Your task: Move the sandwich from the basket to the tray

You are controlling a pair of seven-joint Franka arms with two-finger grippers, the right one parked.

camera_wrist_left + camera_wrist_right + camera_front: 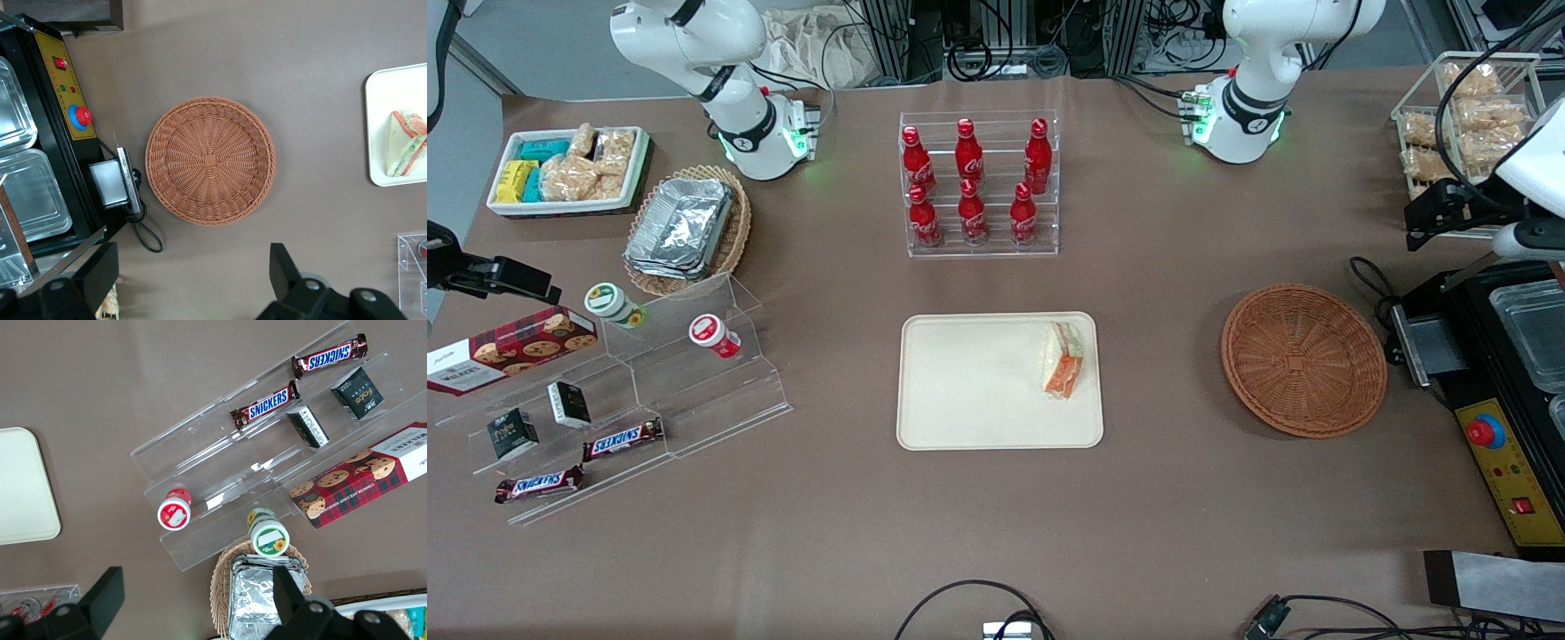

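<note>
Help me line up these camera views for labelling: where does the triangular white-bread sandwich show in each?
Front view: the triangular white-bread sandwich lies on the cream rectangular tray, at its end nearer the round reddish-brown wicker basket.
Left wrist view: sandwich on the tray, beside the empty basket; the open gripper hangs above the table.
Right wrist view: sandwich not in it.
Shared landmark: the tray.

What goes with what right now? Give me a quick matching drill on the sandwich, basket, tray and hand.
Things:
1. sandwich
2. basket
3. tray
4. hand

States:
A. woven, nothing in it
B. open, raised above the table near the basket
C. cream, carrying one item
D. lying on the tray, at its end nearer the basket

Pairs: 1-D, 2-A, 3-C, 4-B
</note>
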